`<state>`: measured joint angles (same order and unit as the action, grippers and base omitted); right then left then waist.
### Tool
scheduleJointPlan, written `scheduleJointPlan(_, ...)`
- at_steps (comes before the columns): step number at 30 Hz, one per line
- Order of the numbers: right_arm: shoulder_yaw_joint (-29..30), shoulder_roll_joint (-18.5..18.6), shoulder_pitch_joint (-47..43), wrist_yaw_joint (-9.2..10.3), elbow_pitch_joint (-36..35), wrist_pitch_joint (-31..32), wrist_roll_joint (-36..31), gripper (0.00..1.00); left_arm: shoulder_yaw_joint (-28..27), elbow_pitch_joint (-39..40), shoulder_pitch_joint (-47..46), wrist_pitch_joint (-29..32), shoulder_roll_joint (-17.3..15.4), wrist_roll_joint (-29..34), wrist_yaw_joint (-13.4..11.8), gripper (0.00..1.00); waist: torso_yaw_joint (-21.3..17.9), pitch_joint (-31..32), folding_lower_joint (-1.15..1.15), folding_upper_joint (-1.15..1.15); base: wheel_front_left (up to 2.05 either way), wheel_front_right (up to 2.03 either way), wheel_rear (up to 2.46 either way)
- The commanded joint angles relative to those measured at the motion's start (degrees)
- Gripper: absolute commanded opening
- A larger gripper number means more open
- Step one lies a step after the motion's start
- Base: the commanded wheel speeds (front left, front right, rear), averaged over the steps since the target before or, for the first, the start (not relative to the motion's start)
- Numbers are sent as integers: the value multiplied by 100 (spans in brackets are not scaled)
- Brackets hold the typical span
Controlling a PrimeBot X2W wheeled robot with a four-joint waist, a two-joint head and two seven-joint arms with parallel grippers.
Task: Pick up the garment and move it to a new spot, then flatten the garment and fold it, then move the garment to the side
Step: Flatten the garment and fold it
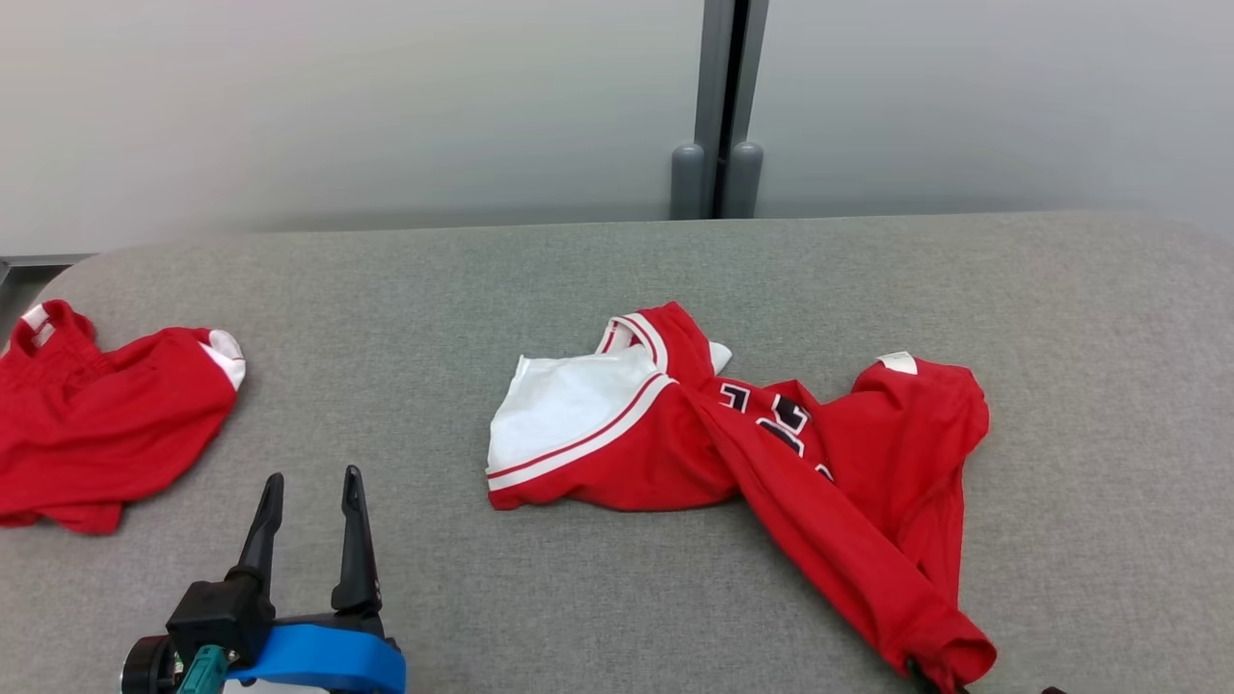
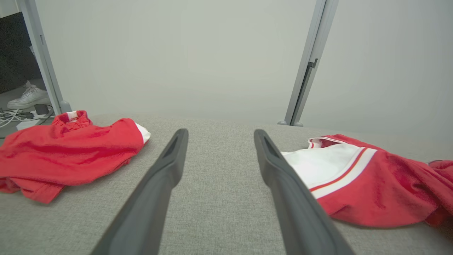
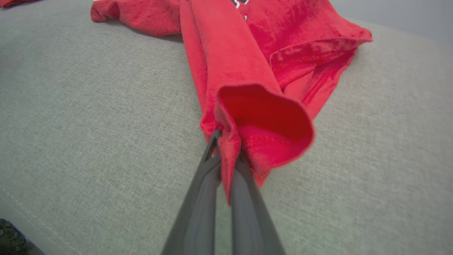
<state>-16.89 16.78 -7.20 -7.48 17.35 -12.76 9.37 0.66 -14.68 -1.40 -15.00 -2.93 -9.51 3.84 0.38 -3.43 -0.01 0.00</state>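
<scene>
**Two garments on table [image 1: 578, 280]; right gripper [image 3: 226, 141] pinching jersey [image 1: 733, 434]**

Landmark: grey post [image 1: 718, 116] behind the table's far edge.

Jersey: red, white panel with red stripe, dark lettering partly hidden in folds. Lies crumpled on the grey cloth in front of the post. White panel sits just left of the post line, and the red bulk runs right of it. One long red fold stretches away from the post toward the near edge.

Right gripper: jaws pressed together on the hem at the end of that fold. The hem is rolled open just beside the fingers.

Left gripper [image 1: 313, 477]: jaws spread, empty, above bare cloth, left of the post and well off the jersey.

Shorts [image 1: 106, 414]: red, bunched, far left of the post, apart from both grippers.
</scene>
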Motion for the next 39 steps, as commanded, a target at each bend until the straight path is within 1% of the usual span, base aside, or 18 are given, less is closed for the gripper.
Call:
scheduleJointPlan(1, 93, -27, -98, -3, -132, -16, -22, 11, 12, 24, 36, -27, 8, -18, -46, 100, -27, 5, 1, 0, 0, 0, 0)
scheduleJointPlan(3, 220, -96, -152, -3, -370, 5, -53, 100, 33, 46, 64, -27, 5, -45, -63, 100, -69, -5, 1, 0, 0, 0, 0)
scheduleJointPlan(7, 443, -165, -86, -3, -845, -20, -128, 100, 57, 65, 42, -27, 7, -50, -88, 100, -102, -26, 1, 0, 0, 0, 0)
scheduleJointPlan(11, 801, -219, 43, -3, -1265, -39, -177, 100, 65, 96, 24, -27, 6, -36, -81, 100, -78, -48, 1, 0, 0, 0, 0)
scheduleJointPlan(15, 1154, -206, 299, -3, -1496, 60, -176, 100, 32, 129, 19, -27, 7, -12, -72, 100, -40, -102, 1, 0, 0, 0, 0)
scheduleJointPlan(19, 1374, -108, 808, -3, -1562, 214, -187, 100, 4, 157, -32, -27, 6, -1, -60, 100, 0, -203, 1, 0, 0, 0, 0)
scheduleJointPlan(23, 1497, 7, 1475, -3, -1412, 428, -199, 100, 37, 182, -136, -27, 6, 29, -49, 100, 81, -341, 1, 0, 0, 0, 0)
scheduleJointPlan(28, 1565, 126, 2232, -3, -972, 674, -218, 100, 88, 182, -273, -27, 6, 52, -30, 100, 225, -525, 1, 0, 0, 0, 0)
scheduleJointPlan(32, 1660, 209, 2634, -3, -380, 833, -192, 100, 103, 139, -401, -27, 6, 29, -9, 100, 373, -646, 1, 0, 0, 0, 0)
scheduleJointPlan(33, 1660, 209, 2634, -3, -380, 833, -192, 100, 103, 139, -401, -27, 6, 29, -9, 100, 373, -646, 1, 0, 0, 0, 0)
scheduleJointPlan(39, 1879, 283, 2908, -3, 659, 846, -232, 100, 181, 105, -541, -27, 7, -13, 2, 100, 609, -815, 1, 0, 0, 0, 0)
